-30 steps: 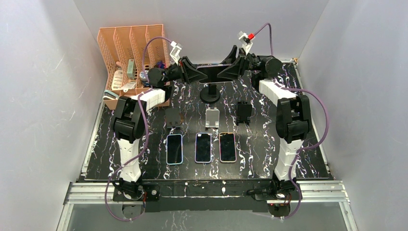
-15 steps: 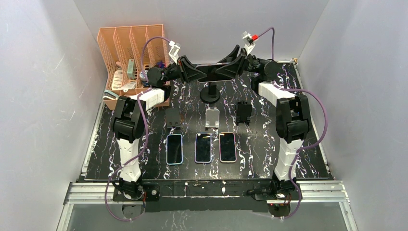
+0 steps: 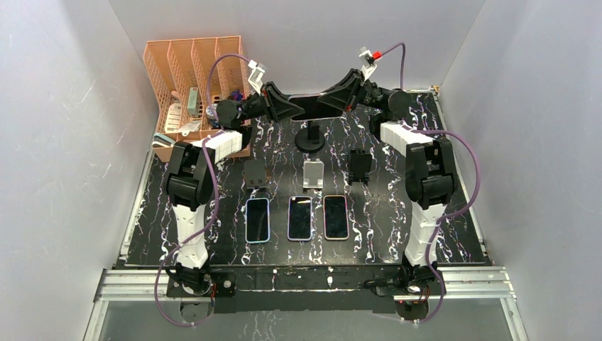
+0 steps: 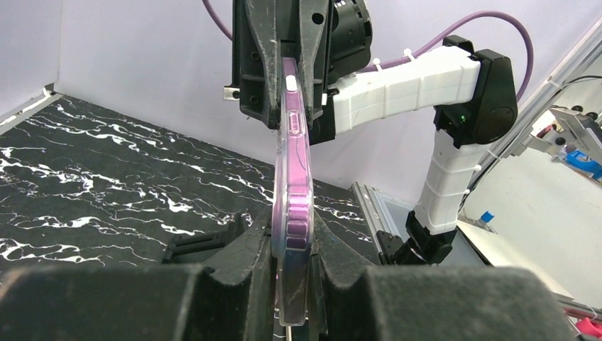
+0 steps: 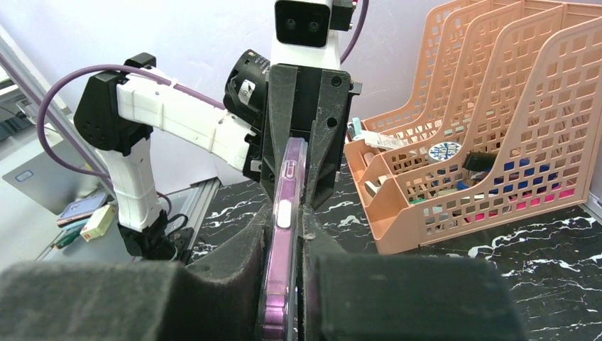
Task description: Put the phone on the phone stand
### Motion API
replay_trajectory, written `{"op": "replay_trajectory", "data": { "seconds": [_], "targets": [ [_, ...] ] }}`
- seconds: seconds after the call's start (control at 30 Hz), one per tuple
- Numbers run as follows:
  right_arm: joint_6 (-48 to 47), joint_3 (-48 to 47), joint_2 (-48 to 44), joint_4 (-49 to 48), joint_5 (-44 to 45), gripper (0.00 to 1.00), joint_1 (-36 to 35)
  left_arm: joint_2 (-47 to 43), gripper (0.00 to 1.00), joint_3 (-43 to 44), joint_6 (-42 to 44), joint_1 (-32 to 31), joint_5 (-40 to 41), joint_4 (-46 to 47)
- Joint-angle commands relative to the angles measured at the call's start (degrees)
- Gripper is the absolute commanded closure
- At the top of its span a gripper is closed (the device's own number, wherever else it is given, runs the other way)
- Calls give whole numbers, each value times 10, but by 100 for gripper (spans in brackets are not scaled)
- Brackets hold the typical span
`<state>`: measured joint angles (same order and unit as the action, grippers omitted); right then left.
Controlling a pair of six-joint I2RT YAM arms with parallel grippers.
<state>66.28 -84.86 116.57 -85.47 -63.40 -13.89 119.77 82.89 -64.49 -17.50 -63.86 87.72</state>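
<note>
Right jaws have closed since a second ago, when they stood apart off the phone's end. They now clamp one end of the purple-cased phone [image 3: 310,106], and the right arm [image 3: 397,131] reaches further in toward the middle. Left jaws grip the opposite end, so the phone hangs between both arms, raised above the black marbled worktop [image 3: 177,234] near its far edge. Both arms stretch forward with wrists turned inward, facing each other.

Directly below the phone stands a black pedestal stand with a round base [image 3: 309,139]; whether they touch cannot be told. The grey back wall lies just behind. An orange slotted file organiser [image 3: 186,78] sits close beside the left arm [image 3: 213,145]. Nearer, three small stands [image 3: 313,172] and three flat phones [image 3: 299,217] line up, with bare worktop either side.
</note>
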Motion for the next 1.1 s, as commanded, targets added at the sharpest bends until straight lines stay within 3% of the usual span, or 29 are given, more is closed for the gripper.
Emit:
{"op": "replay_trajectory", "data": {
  "seconds": [0.0,0.1,0.17,0.23,0.43,0.57,0.7,0.87,1.07],
  "targets": [
    [13,-24,3,-189,-21,99,-19,-6,100,19,-8,-6,32,149],
    [8,-17,-1,-187,-21,99,-16,9,100,29,-11,0,16,143],
    [-5,-7,-8,-176,-15,99,-5,23,75,34,-17,12,12,138],
    [-11,-1,-12,-170,-11,99,16,30,57,29,-13,26,13,136],
    [26,-5,-9,-188,-30,99,83,25,42,-31,122,46,19,28],
    [33,-5,-12,-189,-55,99,104,34,38,-61,274,47,44,-97],
    [40,-14,-5,-189,-80,99,108,71,38,-57,370,41,106,-129],
    [52,-43,12,-190,-111,99,105,97,38,-32,582,12,164,-263],
    [-22,-33,12,-189,-151,99,69,144,39,10,615,7,152,-268]
  ]
}}
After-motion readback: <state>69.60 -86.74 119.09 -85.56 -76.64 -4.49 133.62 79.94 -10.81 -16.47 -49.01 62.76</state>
